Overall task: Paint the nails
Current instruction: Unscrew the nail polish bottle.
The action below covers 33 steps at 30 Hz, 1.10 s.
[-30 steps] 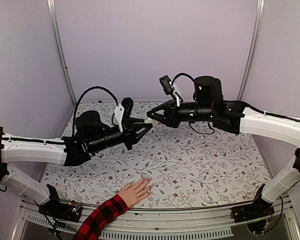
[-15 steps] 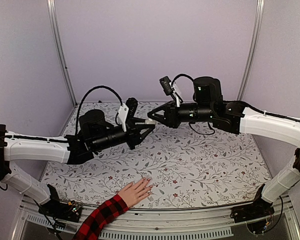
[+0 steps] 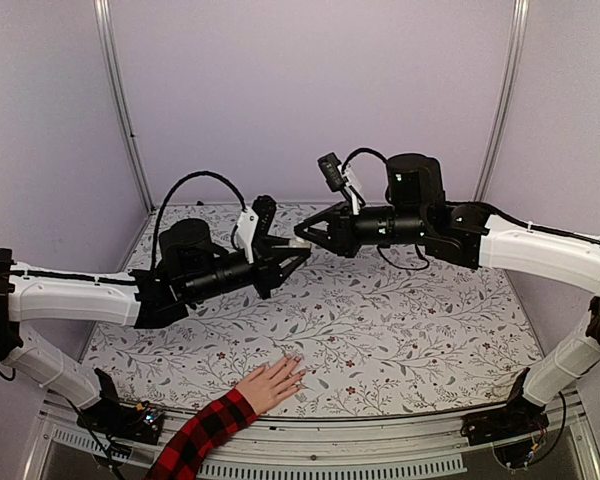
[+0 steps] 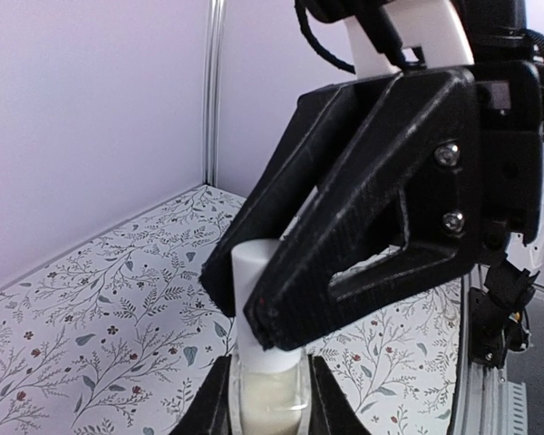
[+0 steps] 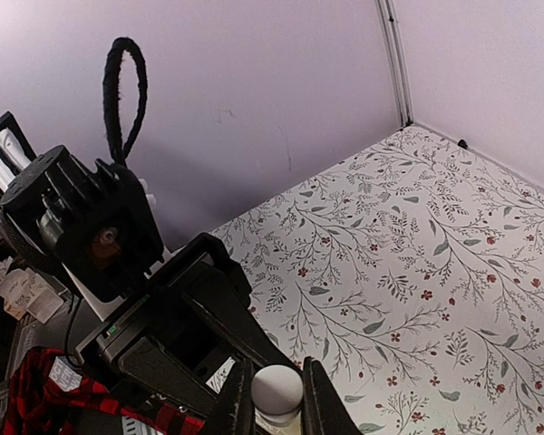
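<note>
A light-skinned hand (image 3: 274, 382) with a red-and-black plaid sleeve (image 3: 202, 440) lies palm down at the table's near edge; its pale nails (image 3: 296, 360) point right. Both grippers meet in mid-air above the table's far middle. My left gripper (image 3: 298, 247) is shut on the body of a small clear bottle (image 4: 269, 399) of pale polish. My right gripper (image 3: 302, 239) is shut on the bottle's white cap (image 4: 257, 272), which also shows in the right wrist view (image 5: 276, 391). The plaid sleeve shows at the lower left of the right wrist view (image 5: 45, 399).
The table has a floral-patterned cover (image 3: 400, 320). Lilac walls and metal posts (image 3: 120, 100) close in the back and sides. Cables loop over both arms.
Over the last second the left gripper hardly moved with the bottle; it was already at the right gripper, which now grips the cap. The hand has not moved.
</note>
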Available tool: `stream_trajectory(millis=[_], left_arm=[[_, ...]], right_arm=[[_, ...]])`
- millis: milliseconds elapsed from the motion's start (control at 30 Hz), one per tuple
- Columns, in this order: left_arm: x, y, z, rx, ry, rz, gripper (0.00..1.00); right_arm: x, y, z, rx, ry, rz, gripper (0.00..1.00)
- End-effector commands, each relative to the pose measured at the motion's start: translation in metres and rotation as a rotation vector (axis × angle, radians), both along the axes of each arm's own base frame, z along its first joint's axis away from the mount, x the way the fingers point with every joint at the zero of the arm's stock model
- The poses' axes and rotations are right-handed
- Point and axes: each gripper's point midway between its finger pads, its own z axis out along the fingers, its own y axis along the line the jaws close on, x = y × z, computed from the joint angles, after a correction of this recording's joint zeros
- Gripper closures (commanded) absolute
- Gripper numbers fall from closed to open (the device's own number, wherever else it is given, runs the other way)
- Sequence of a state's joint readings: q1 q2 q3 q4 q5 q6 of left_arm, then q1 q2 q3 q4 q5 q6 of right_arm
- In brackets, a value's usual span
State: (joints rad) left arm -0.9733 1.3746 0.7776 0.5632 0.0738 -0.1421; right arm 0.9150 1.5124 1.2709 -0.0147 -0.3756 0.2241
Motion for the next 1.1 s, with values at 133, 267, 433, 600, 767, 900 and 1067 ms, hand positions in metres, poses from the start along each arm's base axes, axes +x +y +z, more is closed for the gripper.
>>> stream_trajectory(millis=[133,267,433,600,767,900,1067], left_arm=[[-0.025,-0.002,0.023,-0.068,-0.079,-0.126,1.00],[-0.050,-0.001,0.036,-0.125,-0.133,-0.246,1.00],[-0.086,-0.004,0.044,-0.160,-0.184,-0.442,1.00],[-0.117,-0.003,0.050,-0.202,-0.220,-0.622,1.00],[-0.136,0.002,0.058,-0.238,-0.248,-0.723,1.00],[-0.143,0.001,0.061,-0.242,-0.252,-0.765,1.00],[-0.135,-0.002,0.057,-0.233,-0.236,-0.720,1.00]], right_arm=[[-0.019,0.004,0.027,0.049,-0.076,0.107,1.00],[-0.038,0.003,0.037,0.089,-0.120,0.212,1.00],[-0.061,0.002,0.043,0.115,-0.159,0.346,1.00],[-0.088,-0.001,0.050,0.154,-0.210,0.512,1.00],[-0.104,-0.005,0.051,0.167,-0.254,0.615,1.00],[-0.111,-0.007,0.051,0.173,-0.265,0.655,1.00],[-0.107,-0.007,0.050,0.161,-0.266,0.625,0.98]])
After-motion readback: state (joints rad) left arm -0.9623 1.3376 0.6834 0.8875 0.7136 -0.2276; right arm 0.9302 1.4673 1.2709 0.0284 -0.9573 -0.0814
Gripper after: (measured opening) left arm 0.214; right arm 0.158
